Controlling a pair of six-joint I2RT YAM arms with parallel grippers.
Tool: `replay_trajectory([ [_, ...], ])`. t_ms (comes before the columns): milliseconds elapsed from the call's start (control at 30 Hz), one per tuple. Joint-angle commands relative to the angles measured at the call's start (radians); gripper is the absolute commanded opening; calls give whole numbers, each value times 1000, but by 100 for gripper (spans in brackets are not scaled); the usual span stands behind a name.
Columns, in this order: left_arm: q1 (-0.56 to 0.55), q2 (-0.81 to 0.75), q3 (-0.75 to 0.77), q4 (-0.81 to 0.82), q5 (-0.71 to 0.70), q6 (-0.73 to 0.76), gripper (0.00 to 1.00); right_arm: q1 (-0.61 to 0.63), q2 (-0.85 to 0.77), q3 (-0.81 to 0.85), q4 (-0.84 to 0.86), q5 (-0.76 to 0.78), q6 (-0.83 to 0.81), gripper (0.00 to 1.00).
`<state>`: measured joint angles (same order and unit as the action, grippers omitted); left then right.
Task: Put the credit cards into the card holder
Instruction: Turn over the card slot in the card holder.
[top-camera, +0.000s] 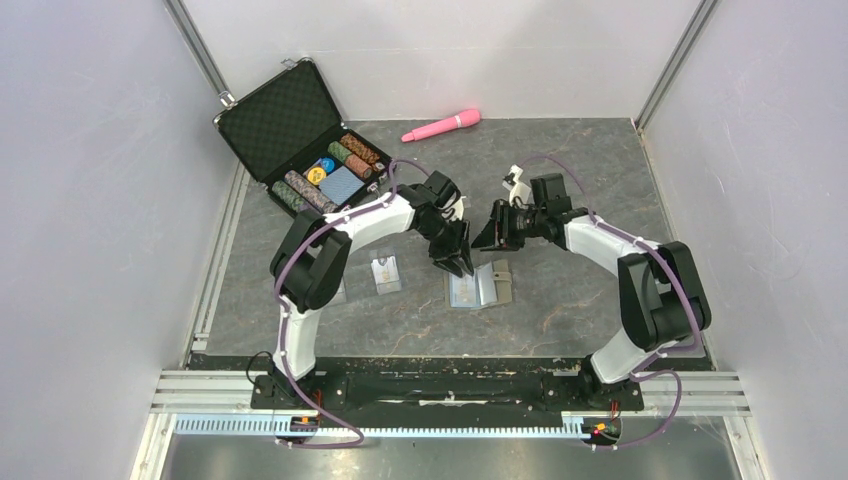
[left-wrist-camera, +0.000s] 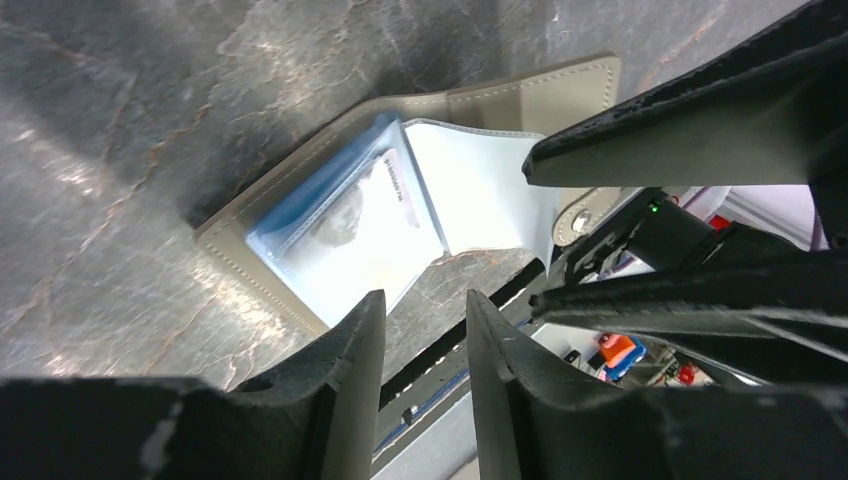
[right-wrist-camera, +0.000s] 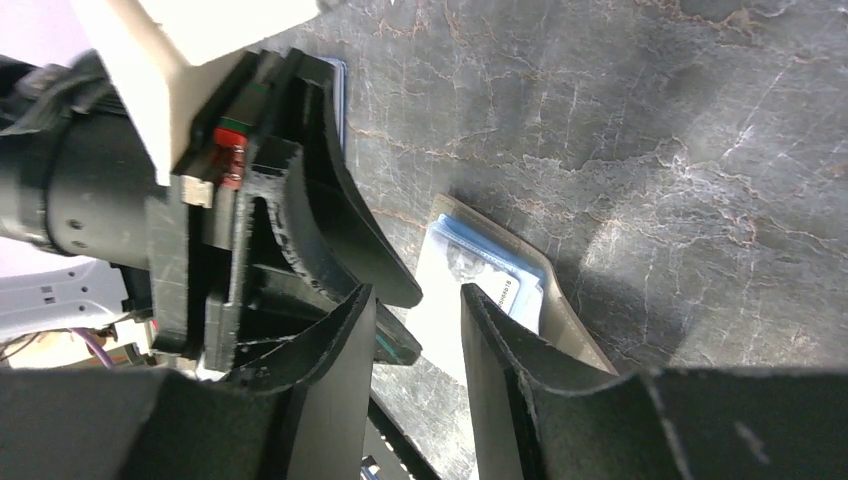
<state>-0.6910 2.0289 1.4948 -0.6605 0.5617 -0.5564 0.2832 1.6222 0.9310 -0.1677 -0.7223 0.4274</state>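
The khaki-tan card holder (top-camera: 492, 284) lies open on the dark table, its light-blue lining up. It also shows in the left wrist view (left-wrist-camera: 500, 100) and the right wrist view (right-wrist-camera: 560, 300). One pale credit card (left-wrist-camera: 365, 220) sits in its slotted lining. Another credit card (top-camera: 385, 272) lies flat on the table left of the holder. My left gripper (top-camera: 456, 263) hovers just over the holder's left edge, open and empty (left-wrist-camera: 425, 305). My right gripper (top-camera: 492, 232) hangs above the holder's far side, open and empty (right-wrist-camera: 415, 300). The two grippers are close together.
An open black hard case (top-camera: 300, 140) with poker chips and a blue deck stands at the back left. A pink cylindrical object (top-camera: 441, 125) lies at the back middle. White walls enclose the table on three sides.
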Motion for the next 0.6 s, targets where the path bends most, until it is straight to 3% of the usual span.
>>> replay_trajectory([
  [0, -12, 36, 43, 55, 78, -53, 42, -27, -44, -30, 60, -39, 24, 39],
  [167, -13, 22, 42, 6, 2, -10, 43, -35, -55, -23, 7, -10, -12, 33],
  [433, 0, -44, -26, -16, -106, 27, 51, 21, -12, -21, -74, -13, -76, 0],
  [567, 14, -46, -43, -11, -106, 24, 52, 77, 18, -23, -115, 43, -101, 0],
])
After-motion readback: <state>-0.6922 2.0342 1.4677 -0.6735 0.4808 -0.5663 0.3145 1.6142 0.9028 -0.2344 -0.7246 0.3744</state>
